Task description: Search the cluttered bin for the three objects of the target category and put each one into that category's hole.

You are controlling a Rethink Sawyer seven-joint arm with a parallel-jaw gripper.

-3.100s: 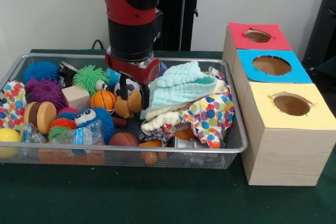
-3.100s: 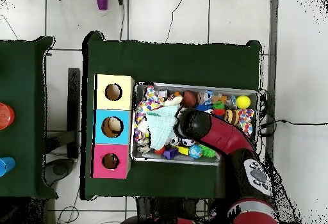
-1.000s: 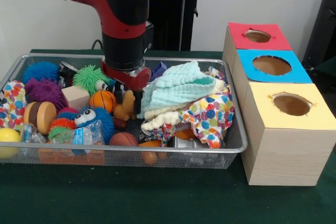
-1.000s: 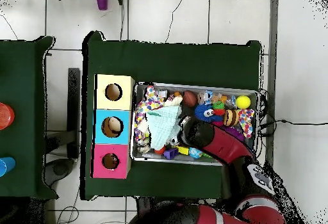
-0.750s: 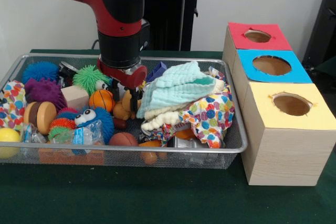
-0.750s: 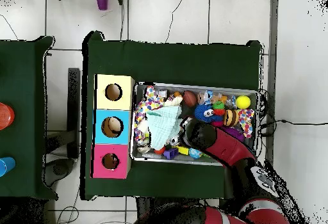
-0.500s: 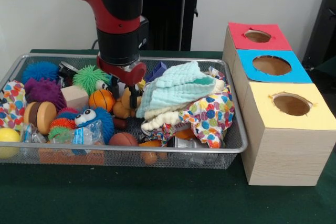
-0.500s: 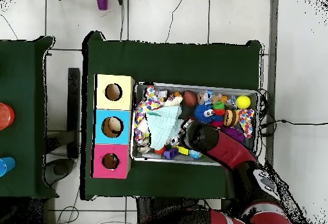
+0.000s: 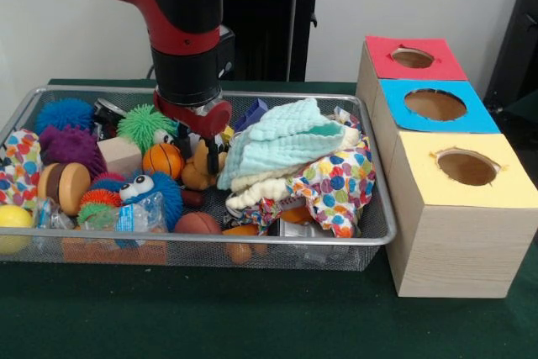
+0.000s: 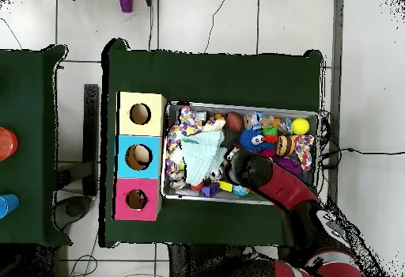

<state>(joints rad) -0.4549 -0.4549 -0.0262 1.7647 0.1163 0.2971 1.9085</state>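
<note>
Gripper (image 9: 198, 147), fingers apart, hovers over a tan toy (image 9: 198, 172) mid-bin (image 9: 380, 233), beside the cloth heap (image 9: 286, 145); a clean pick probably needs a straight descent, the hole (image 9: 412, 58) lying at the table's far corner.

The red-and-black arm is held upright, far left of centre — its gripper (image 9: 199, 145) is pointed down, fingers spread wide.

boxes (image 9: 437, 115) — right of bin (image 9: 382, 233)
</note>
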